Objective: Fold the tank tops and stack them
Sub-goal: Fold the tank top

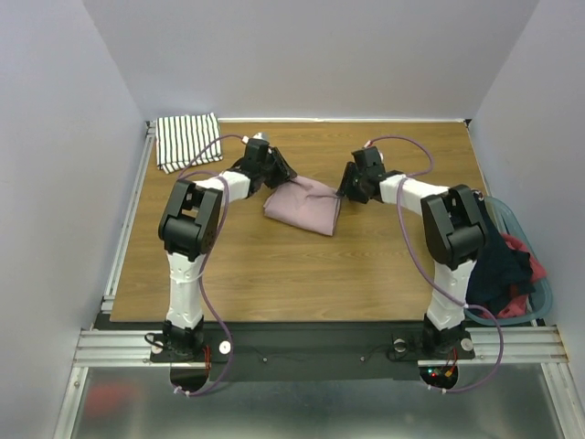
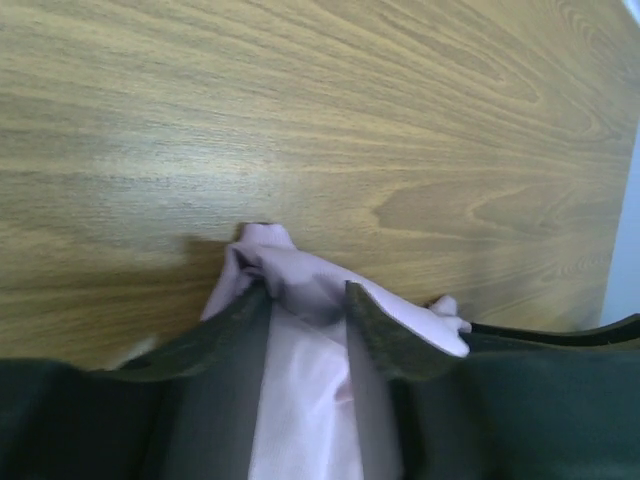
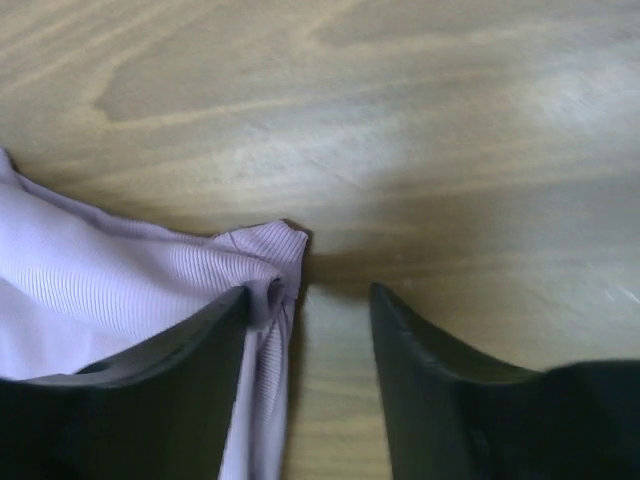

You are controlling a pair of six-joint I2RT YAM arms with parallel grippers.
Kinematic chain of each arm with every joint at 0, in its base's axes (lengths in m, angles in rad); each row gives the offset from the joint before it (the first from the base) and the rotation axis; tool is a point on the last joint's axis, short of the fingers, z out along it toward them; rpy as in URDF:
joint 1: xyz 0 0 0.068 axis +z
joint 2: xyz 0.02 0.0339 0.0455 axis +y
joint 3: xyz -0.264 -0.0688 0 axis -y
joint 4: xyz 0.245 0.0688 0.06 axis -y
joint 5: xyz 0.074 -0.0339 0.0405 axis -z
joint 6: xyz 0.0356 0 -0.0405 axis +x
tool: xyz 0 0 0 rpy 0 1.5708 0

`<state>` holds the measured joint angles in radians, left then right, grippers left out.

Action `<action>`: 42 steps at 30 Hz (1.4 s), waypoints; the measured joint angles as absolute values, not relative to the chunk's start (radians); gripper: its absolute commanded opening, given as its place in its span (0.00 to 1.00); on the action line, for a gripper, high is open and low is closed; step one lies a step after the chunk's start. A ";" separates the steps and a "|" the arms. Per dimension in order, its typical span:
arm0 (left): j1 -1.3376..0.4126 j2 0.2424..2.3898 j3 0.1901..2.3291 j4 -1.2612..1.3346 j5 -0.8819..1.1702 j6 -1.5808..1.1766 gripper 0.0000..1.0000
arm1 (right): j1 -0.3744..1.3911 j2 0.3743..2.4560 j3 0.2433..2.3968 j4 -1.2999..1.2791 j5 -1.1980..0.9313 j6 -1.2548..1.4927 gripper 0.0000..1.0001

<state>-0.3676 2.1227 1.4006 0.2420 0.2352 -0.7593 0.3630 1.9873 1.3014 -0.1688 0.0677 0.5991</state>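
Note:
The pink tank top (image 1: 302, 207) lies folded in a compact bundle at the middle of the table. My left gripper (image 1: 277, 174) is at its back left corner, and the left wrist view shows that gripper (image 2: 307, 290) open around a bunched fold of the pink tank top (image 2: 268, 250). My right gripper (image 1: 345, 189) is at the bundle's right corner. In the right wrist view it (image 3: 308, 290) is open, its left finger touching the corner of the pink tank top (image 3: 100, 270). The striped tank top (image 1: 187, 140) lies folded at the back left corner.
A dark navy garment (image 1: 498, 265) and a red garment (image 1: 526, 274) hang in a translucent basket (image 1: 547, 294) off the table's right edge, beside the right arm. Grey walls close in the back and sides.

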 measured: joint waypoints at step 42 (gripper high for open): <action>-0.422 1.961 1.222 0.103 -0.031 -0.807 0.06 | 0.817 1.760 0.953 0.014 0.191 0.763 0.54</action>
